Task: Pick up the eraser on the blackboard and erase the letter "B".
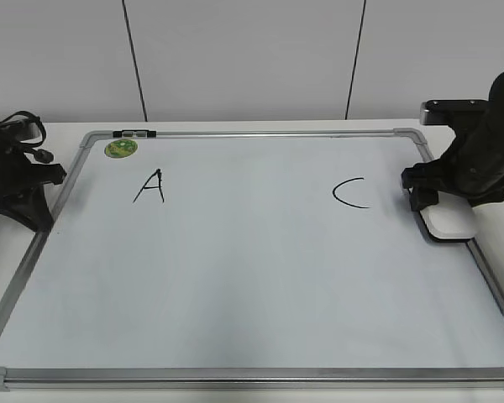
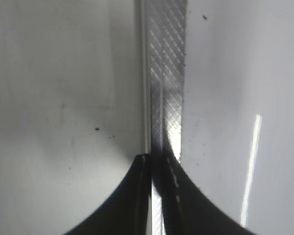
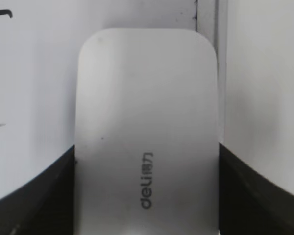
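The blackboard [image 1: 252, 285] lies flat, its surface white inside a grey frame. No letter "B" shows on it; the surface between the black "A" [image 1: 151, 186] and the black "C" [image 1: 351, 192] is blank. The white eraser [image 1: 451, 222] rests on the board at its right edge. My right gripper [image 1: 427, 200] sits over it. In the right wrist view the eraser [image 3: 147, 107] fills the space between the two fingers [image 3: 146, 196], which press against both its sides. My left gripper [image 1: 35, 214] is shut and empty over the board's left frame [image 2: 166, 73], as the left wrist view [image 2: 157, 159] shows.
A small round green magnet [image 1: 121, 149] sits at the board's top left corner. A short dark and grey piece [image 1: 134, 133] lies on the top frame beside it. The board rests on a white table [image 1: 235, 126] in front of a pale wall.
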{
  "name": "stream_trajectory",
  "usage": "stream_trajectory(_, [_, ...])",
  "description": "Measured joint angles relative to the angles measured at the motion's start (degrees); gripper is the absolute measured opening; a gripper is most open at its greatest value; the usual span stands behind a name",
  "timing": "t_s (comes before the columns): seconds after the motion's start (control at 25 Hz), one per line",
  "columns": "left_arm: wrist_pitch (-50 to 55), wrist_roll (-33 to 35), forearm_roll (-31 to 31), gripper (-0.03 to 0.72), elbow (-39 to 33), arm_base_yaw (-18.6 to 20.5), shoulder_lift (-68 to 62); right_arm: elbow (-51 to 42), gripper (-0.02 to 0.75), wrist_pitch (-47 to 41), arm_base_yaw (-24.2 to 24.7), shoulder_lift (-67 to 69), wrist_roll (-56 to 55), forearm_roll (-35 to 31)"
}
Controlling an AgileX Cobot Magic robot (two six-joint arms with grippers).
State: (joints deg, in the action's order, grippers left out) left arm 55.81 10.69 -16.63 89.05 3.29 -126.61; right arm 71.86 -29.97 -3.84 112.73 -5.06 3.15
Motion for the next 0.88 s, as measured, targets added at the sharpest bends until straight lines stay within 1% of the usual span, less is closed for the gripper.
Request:
stream_trajectory(0.2, [0.0,0.0,0.0,0.046,0.0,0.0,0.0,0.0,0.547,-0.4,0.0,0.0,-0.9,1.1])
stream_trajectory(0.36, [0.0,0.0,0.0,0.046,0.0,0.0,0.0,0.0,0.61,-0.5,0.0,0.0,-0.9,2.1])
stream_trajectory(0.44, [0.0,0.0,0.0,0.047,0.0,0.0,0.0,0.0,0.629,-0.5,0.0,0.0,-0.9,2.1])
stream_trajectory(0.56, [0.0,0.1,0.0,0.05,0.0,0.0,0.0,0.7,0.637,-2.0,0.0,0.0,-0.9,2.1])
stream_trajectory(0.68, [0.0,0.1,0.0,0.057,0.0,0.0,0.0,3.8,0.637,-5.4,0.0,0.0,-0.9,2.2])
stream_trajectory(0.8, [0.0,0.2,0.0,0.083,0.0,0.0,0.0,7.9,0.633,-9.4,0.0,0.0,-0.9,2.3])
stream_trajectory(0.88, [-0.1,0.2,0.1,0.125,0.3,0.0,0.0,9.8,0.629,-11.5,0.0,-0.6,-0.4,2.3])
